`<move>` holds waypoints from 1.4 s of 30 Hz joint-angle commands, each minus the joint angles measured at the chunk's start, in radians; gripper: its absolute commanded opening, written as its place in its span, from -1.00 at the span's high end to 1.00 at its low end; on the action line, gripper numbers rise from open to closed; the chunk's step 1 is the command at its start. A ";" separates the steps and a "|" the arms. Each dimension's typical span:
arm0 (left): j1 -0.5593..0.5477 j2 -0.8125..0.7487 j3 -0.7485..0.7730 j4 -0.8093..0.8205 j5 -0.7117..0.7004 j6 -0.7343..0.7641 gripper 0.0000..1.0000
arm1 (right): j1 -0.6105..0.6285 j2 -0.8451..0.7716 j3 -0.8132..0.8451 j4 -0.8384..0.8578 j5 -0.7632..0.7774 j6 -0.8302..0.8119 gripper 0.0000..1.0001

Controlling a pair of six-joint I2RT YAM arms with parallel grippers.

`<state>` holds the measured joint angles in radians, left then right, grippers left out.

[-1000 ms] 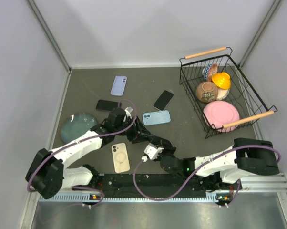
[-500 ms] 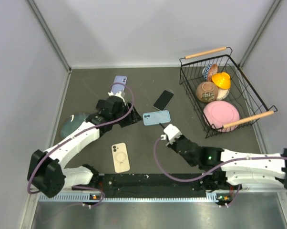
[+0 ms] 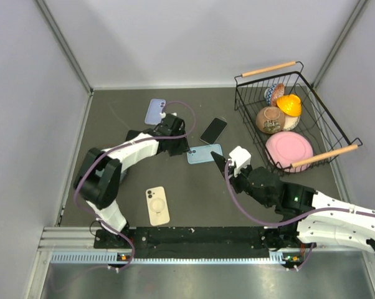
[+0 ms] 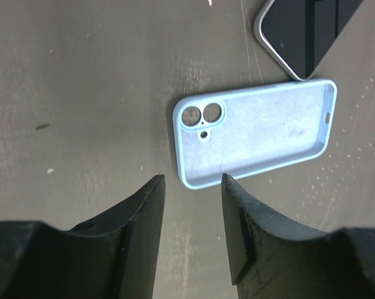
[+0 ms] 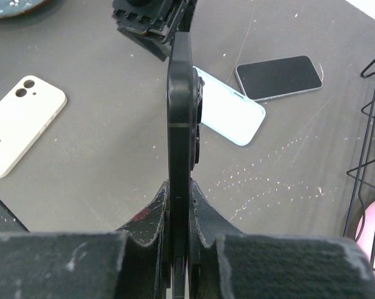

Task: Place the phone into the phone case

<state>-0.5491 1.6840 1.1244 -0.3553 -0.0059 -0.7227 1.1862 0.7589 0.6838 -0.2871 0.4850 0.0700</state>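
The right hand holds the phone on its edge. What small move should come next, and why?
Probably move the right hand a little toward the blue case and begin tilting the phone flat. The phone stands on edge, short of the blue case, which seems to lie open side up. The left hand is open at its corner, perhaps ready to steady it.

No writing, label, brand or number can be read on anything here.

l gripper [image 4: 192, 182] parted, r gripper [image 5: 180, 193] clamped (tight)
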 commanded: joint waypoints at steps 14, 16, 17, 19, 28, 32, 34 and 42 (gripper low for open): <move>-0.006 0.241 0.156 -0.062 -0.075 0.109 0.28 | -0.007 -0.081 -0.003 0.031 0.033 -0.033 1.00; -0.006 0.250 0.155 -0.063 -0.071 0.114 0.30 | -0.008 -0.082 -0.007 0.037 0.035 -0.055 1.00; -0.008 0.255 0.156 -0.063 -0.065 0.120 0.31 | -0.007 -0.082 -0.012 0.046 0.033 -0.058 1.00; -0.009 0.267 0.166 -0.063 -0.048 0.132 0.34 | -0.008 -0.086 -0.020 0.055 0.038 -0.064 1.00; -0.017 0.240 0.146 -0.062 0.099 0.290 0.70 | -0.008 -0.130 -0.024 0.065 0.041 -0.098 1.00; -0.017 0.172 0.115 -0.070 0.129 0.435 1.00 | -0.008 -0.173 -0.032 0.065 0.046 -0.078 1.00; -0.023 0.113 0.079 -0.060 0.159 0.518 1.00 | -0.008 -0.185 -0.039 0.060 0.040 -0.076 1.00; -0.138 -0.027 -0.011 -0.111 0.063 0.972 1.00 | -0.008 -0.233 -0.040 0.017 0.056 -0.093 1.00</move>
<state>-0.6292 1.7409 1.1412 -0.4545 0.0750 -0.0257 1.1862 0.5671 0.6277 -0.3183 0.5186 -0.0189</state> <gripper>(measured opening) 0.010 0.061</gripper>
